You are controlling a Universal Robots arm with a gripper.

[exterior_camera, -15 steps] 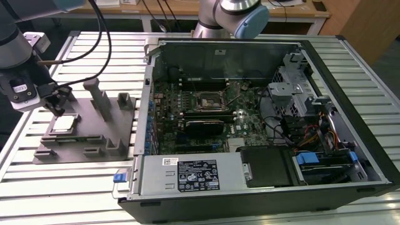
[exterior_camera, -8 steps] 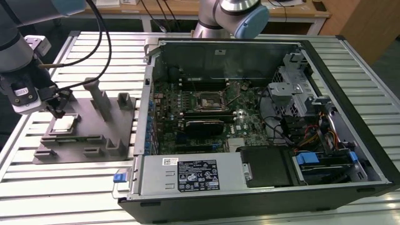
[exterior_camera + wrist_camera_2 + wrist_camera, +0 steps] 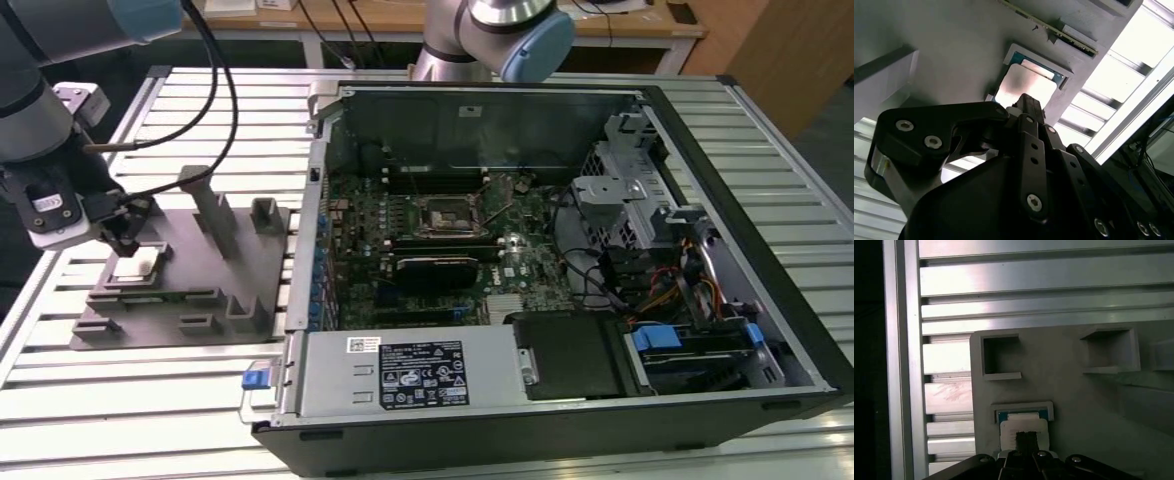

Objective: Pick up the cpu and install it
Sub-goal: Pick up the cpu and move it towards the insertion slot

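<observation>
One cpu (image 3: 138,265) lies flat, silver top up, in a shallow pocket of the grey fixture (image 3: 200,290) on the desk (image 3: 134,400), at the exterior view's left. It is well apart from the open case (image 3: 747,200) and the black socket (image 3: 447,215) on the board inside.

The hand (image 3: 127,242) hangs right over the chip. In both wrist views its dark tip (image 3: 1026,100) (image 3: 1026,440) overlaps the metal top (image 3: 1026,82) (image 3: 1021,425), touching it or just above it. The hand is together, not clamped on the chip.

The chip is close to square, so it has no real long axis. Its edges seem to run parallel with the pocket walls, though in the second wrist view it may sit slightly cocked.

The risks, as I judge them:
- An off-centre grip could tip the chip against the pocket wall and jam it.
- A weak hold on so thin a rim could let it slip over the case edge.
- Any twist carried to the socket would land it misaligned on the contacts.
</observation>
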